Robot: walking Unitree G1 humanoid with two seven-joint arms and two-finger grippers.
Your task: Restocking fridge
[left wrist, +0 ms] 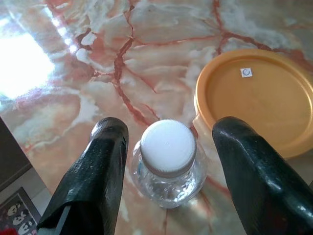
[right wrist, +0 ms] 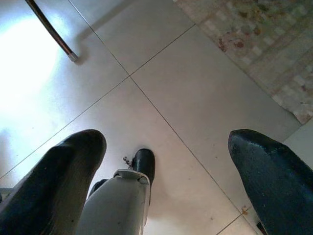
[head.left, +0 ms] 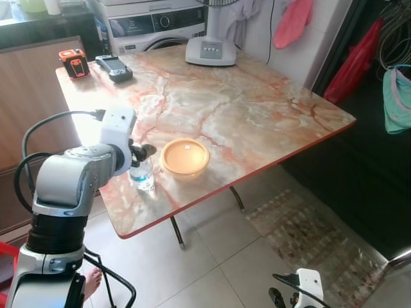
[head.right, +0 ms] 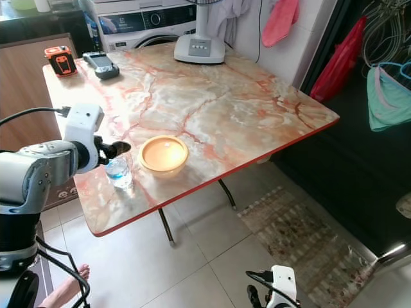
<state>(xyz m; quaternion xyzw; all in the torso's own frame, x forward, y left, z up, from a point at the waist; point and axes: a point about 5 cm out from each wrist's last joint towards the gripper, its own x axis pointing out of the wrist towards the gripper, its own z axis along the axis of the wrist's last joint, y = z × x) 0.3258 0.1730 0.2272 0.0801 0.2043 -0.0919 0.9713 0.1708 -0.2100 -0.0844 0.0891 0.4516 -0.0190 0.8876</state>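
Here, water bottle (left wrist: 168, 166) between left pincer's (left wrist: 168, 147) fingers (left wrist: 100, 171)

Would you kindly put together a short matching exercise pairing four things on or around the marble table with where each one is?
Things:
1. water bottle
2. orange container
3. fan base
4. right gripper

Places:
A. far edge of the table
B. hanging low above the floor tiles
C. between the open fingers of the left gripper
D. beside the bottle, near the table's front edge

Pairs: 1-C, 2-D, 3-A, 4-B
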